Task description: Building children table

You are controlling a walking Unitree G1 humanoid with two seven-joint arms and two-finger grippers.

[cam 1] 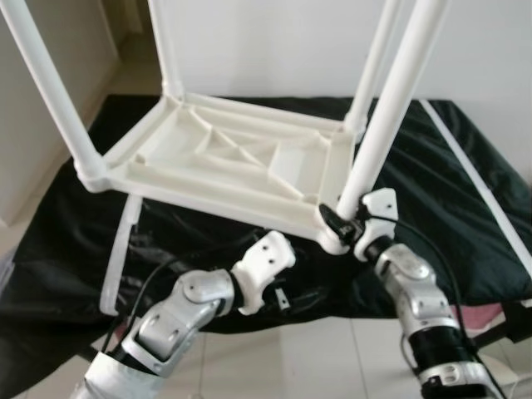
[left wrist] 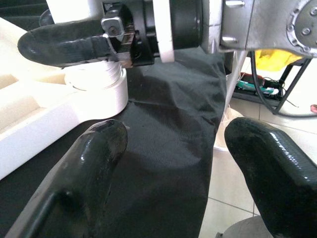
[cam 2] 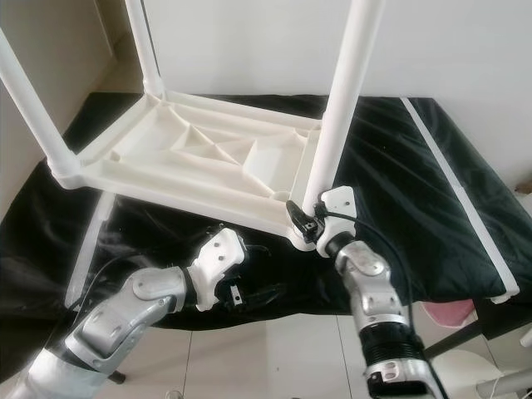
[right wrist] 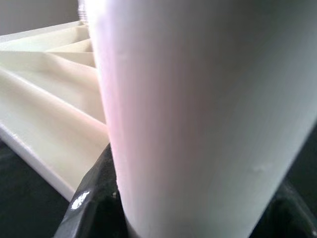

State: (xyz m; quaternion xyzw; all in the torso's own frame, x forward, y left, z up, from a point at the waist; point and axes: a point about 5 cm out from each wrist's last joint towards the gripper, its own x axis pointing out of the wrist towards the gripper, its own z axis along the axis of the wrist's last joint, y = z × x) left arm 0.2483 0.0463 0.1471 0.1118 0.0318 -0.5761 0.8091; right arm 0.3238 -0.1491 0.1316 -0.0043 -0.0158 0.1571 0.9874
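1. Because its legs must be fitted from above, the white children table (cam 1: 233,158) lies upside down on a surface covered with black cloth (cam 1: 449,191), its ribbed underside facing up and four legs already pointing upward.
2. While the near right leg (cam 1: 391,108) stands in its corner socket (left wrist: 96,89), the right gripper (cam 1: 345,223) grasps it at the base, the fingers closed around the tube; I judge it holds there to turn or press the leg home, since the base gives the best control.
3. Although close to the same corner, the left gripper (cam 1: 278,299) holds nothing: its fingers (left wrist: 94,158) are spread apart, hovering over the cloth just beside the table's front edge, probably waiting to steady the top.
4. Under the table's left side a flat white strip runs over the cloth, and another one (cam 1: 474,174) lies across the right side.
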